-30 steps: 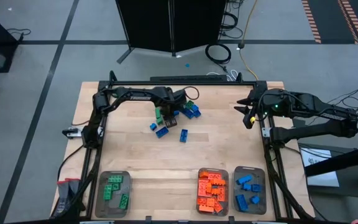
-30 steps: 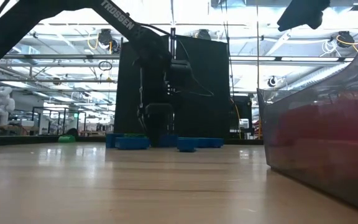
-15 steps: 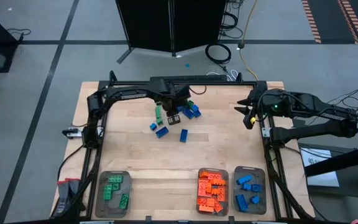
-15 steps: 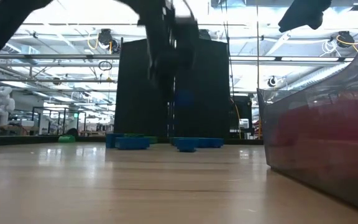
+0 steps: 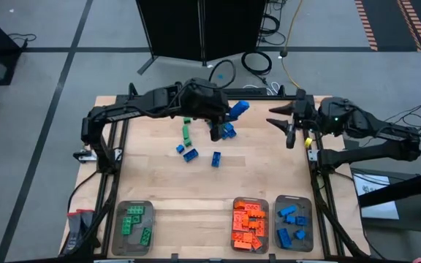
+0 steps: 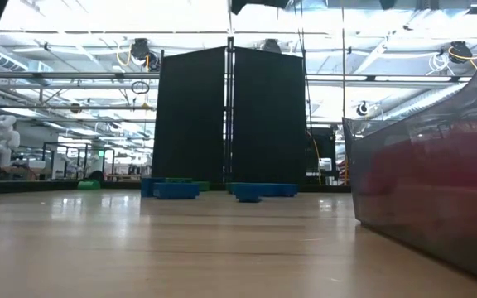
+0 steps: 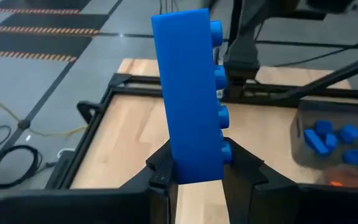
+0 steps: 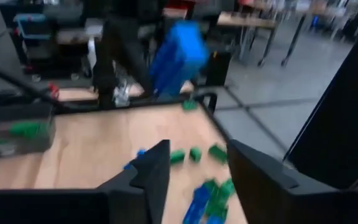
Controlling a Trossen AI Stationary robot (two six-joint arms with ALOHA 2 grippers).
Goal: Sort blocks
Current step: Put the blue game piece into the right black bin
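Left gripper (image 7: 197,171) clamps a long blue brick (image 7: 188,93), held above the table's 12 o'clock pile. We see right gripper (image 5: 282,124) spread empty at 2 o'clock.

Wooden table (image 5: 159,186) with loose blocks (image 5: 190,154) and three trays (image 5: 132,227).

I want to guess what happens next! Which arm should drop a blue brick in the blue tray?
Probably the right. The left gripper already pinches a long blue brick above the table. The right gripper holds nothing yet, but it hangs on the blue tray's side.
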